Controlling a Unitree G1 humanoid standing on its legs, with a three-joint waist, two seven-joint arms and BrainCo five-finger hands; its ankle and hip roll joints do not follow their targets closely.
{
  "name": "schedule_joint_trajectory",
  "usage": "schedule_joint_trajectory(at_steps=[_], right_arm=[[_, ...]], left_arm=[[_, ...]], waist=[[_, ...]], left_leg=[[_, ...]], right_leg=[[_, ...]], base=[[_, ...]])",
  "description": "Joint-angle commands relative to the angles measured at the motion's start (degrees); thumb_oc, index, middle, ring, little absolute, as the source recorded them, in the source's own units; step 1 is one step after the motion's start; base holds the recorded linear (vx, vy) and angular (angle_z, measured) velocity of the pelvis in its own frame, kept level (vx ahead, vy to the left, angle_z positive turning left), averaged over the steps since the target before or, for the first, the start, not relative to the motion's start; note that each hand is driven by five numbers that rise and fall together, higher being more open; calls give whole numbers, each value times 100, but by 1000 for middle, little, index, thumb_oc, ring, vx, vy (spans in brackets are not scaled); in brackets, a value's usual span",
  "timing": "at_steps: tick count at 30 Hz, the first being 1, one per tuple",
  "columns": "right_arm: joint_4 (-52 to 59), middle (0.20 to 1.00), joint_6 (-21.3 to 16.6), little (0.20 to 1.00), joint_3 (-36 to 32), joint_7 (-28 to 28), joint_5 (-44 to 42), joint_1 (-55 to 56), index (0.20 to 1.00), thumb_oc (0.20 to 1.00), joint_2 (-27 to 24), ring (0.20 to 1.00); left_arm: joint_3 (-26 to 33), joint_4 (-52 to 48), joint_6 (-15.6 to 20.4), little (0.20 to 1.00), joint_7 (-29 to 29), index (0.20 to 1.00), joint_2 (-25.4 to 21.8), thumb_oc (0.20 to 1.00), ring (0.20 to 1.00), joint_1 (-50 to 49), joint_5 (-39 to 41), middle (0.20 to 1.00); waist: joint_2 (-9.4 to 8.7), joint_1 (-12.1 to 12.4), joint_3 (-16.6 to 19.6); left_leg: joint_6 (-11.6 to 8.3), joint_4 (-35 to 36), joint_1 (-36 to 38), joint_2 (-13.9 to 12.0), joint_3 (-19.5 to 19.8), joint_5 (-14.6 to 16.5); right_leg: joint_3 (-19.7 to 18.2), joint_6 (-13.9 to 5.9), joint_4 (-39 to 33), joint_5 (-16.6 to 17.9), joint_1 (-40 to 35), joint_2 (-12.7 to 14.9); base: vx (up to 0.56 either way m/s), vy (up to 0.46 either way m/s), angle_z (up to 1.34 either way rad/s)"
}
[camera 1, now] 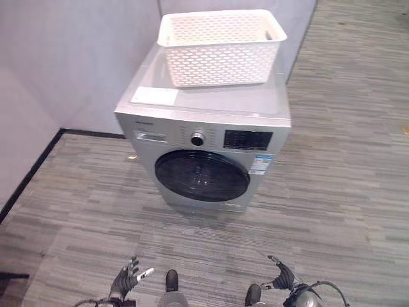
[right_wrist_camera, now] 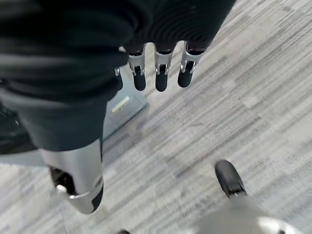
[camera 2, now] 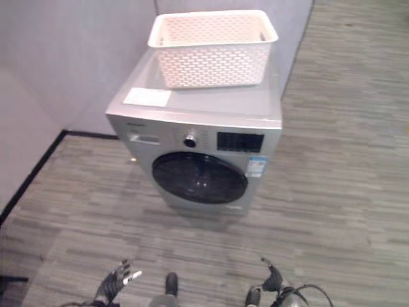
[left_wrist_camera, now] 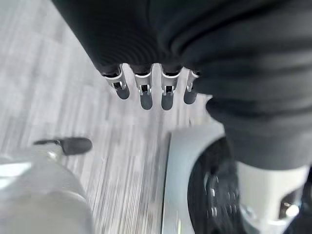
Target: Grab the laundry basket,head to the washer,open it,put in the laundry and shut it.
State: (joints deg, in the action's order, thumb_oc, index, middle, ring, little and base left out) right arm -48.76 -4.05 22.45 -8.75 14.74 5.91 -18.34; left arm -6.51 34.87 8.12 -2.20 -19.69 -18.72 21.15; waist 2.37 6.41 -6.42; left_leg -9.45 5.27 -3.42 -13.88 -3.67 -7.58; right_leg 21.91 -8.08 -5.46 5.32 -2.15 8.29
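**Basket resting on the washer, both hands free**

The white lattice laundry basket [camera 1: 220,48] stood on the washer's [camera 1: 204,147] flat top, toward its rear edge, its interior showing no contents from this angle. A white sheet [camera 1: 154,96] lay at the top's front left corner. The round dark door [camera 1: 202,175] sat flush in the front panel, closed, beneath the dial [camera 1: 197,139]. The left hand [camera 1: 126,280] and right hand [camera 1: 282,276] hung low above the grey striped floor [camera 1: 332,211], well apart from the washer, fingers relaxed and straight, grasping nothing.
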Motion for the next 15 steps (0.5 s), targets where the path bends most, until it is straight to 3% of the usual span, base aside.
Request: schedule_joint_trajectory(at_steps=[1,5,10,15], right_arm=[[-74,1000,-209,1000,-150,-287,-155,-84,1000,1000,81,1000],[-554,1000,-225,1000,-218,-434,-250,-136,1000,1000,275,1000],[-1454,1000,-71,1000,-345,-424,-352,-172,1000,1000,482,1000],[-1907,1000,42,1000,-451,-378,-437,-128,1000,1000,573,1000]], left_arm=[[276,116,652,1000,-538,1000,-275,1000,1000,691,-383,1000],[459,722,754,1000,-679,1000,-108,1000,1000,851,-305,1000],[384,1546,658,1000,-221,1000,23,1000,1000,1071,38,1000],[510,2185,546,1000,-176,1000,183,1000,1000,1224,180,1000]], waist=[[-428,57,-69],[-469,148,40],[-428,143,243],[-449,127,344]], left_leg=[[79,-210,-163,-272,46,381],[61,-101,-100,-231,89,301],[16,-28,-45,-201,171,265],[10,-27,13,-181,195,280]], right_leg=[[25,-342,46,-444,-205,785],[131,-366,46,-466,-291,806],[262,-375,46,-504,-430,821],[291,-366,46,-489,-505,836]], base=[[-17,-26,19],[-17,-25,8],[-20,2,11],[0,1,1]])
